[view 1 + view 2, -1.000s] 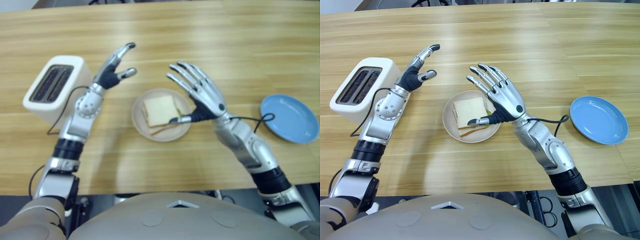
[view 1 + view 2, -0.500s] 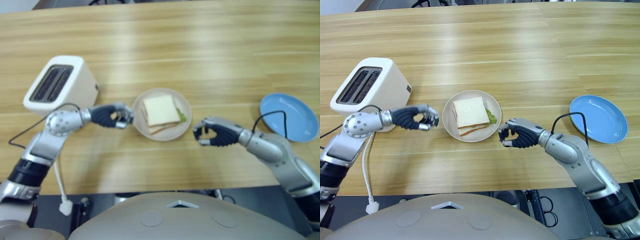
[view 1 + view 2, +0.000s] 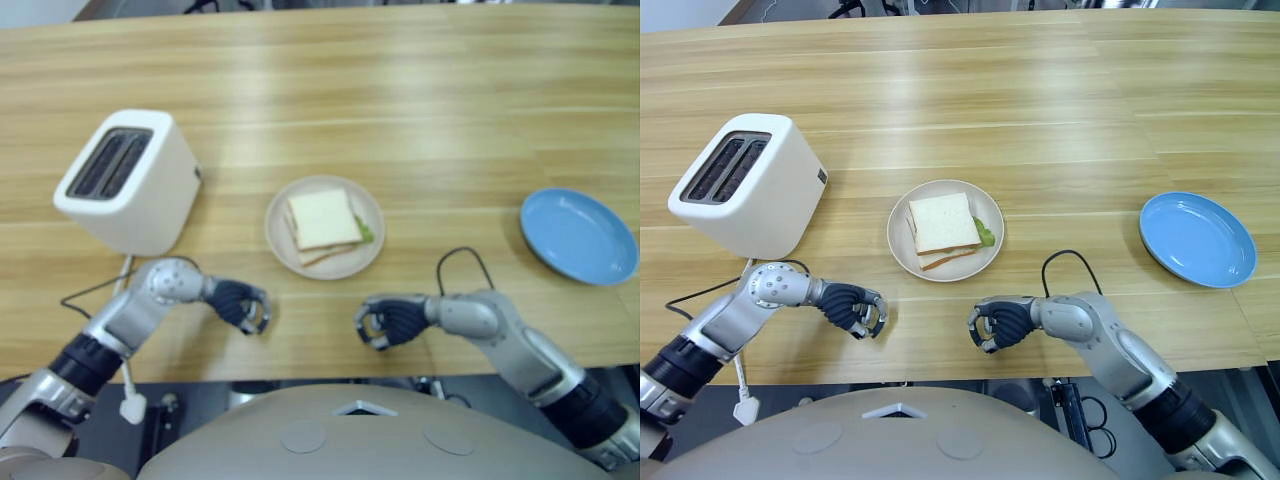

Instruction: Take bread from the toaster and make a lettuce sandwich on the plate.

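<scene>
You have sandwich (image 3: 942, 228) on plate (image 3: 903, 252), mid-table (image 3: 1040, 100). Toaster (image 3: 745, 195) to its left, second plate (image 3: 1197, 240) well right. Left hand (image 3: 850, 310), right hand (image 3: 998, 323) before plate, near front edge.

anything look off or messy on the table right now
Nothing is spilled or damaged. The sandwich sits on the beige plate with its slices slightly offset, and a bit of lettuce pokes out on its right side. The toaster stands upright.

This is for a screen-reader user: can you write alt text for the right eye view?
A lettuce sandwich lies on a beige plate on a wooden table, a white toaster to its left, a blue plate far right. At the near edge, the left hand and right hand are curled, holding nothing.
</scene>
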Controlling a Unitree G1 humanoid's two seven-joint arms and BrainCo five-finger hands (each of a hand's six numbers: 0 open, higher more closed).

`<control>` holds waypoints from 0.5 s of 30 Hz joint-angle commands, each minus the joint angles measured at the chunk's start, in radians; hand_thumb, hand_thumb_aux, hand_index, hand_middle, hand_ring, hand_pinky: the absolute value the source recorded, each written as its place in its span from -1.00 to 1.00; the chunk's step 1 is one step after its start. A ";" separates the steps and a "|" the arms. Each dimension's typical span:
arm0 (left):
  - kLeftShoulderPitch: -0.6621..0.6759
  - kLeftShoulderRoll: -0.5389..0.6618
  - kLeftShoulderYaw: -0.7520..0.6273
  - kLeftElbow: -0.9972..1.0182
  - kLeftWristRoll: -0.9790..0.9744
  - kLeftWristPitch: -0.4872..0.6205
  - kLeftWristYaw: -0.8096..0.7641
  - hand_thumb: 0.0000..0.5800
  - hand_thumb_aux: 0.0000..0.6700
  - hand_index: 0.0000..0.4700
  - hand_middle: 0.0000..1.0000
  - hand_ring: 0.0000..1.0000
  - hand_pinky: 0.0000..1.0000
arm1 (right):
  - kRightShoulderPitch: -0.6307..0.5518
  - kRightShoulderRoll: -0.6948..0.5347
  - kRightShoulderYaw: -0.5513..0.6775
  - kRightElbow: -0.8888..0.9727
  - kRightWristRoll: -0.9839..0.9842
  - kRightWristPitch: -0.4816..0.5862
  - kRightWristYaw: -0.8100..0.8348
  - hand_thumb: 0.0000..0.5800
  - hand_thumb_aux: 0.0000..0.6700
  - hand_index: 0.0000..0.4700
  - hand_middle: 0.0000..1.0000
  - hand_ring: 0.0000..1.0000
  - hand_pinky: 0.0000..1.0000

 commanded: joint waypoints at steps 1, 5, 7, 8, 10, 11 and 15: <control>-0.066 -0.067 -0.024 0.113 0.087 -0.047 0.079 1.00 1.00 0.96 1.00 1.00 1.00 | -0.091 0.064 0.039 0.173 -0.120 -0.030 -0.097 1.00 1.00 0.96 1.00 1.00 1.00; -0.201 -0.187 -0.024 0.304 0.195 -0.078 0.260 1.00 1.00 0.96 1.00 1.00 1.00 | -0.220 0.145 0.046 0.365 -0.230 -0.082 -0.274 1.00 1.00 0.96 1.00 1.00 1.00; -0.260 -0.230 -0.025 0.390 0.237 -0.090 0.341 1.00 1.00 0.96 1.00 1.00 1.00 | -0.273 0.167 0.041 0.431 -0.278 -0.100 -0.359 1.00 1.00 0.96 1.00 1.00 1.00; -0.289 -0.250 -0.026 0.436 0.261 -0.097 0.385 1.00 1.00 0.96 1.00 1.00 1.00 | -0.297 0.176 0.040 0.463 -0.296 -0.113 -0.397 1.00 1.00 0.96 1.00 1.00 1.00; -0.346 -0.285 -0.029 0.526 0.303 -0.112 0.472 0.99 0.89 0.85 1.00 1.00 1.00 | -0.346 0.193 0.038 0.527 -0.337 -0.142 -0.490 1.00 1.00 0.96 1.00 1.00 1.00; -0.368 -0.298 -0.030 0.565 0.316 -0.120 0.501 1.00 0.95 0.90 1.00 1.00 1.00 | -0.374 0.200 0.041 0.559 -0.365 -0.156 -0.543 1.00 1.00 0.96 1.00 1.00 1.00; -0.440 -0.335 -0.031 0.704 0.359 -0.141 0.605 1.00 1.00 0.96 1.00 1.00 1.00 | -0.477 0.233 0.062 0.724 -0.443 -0.209 -0.708 1.00 1.00 0.96 1.00 1.00 1.00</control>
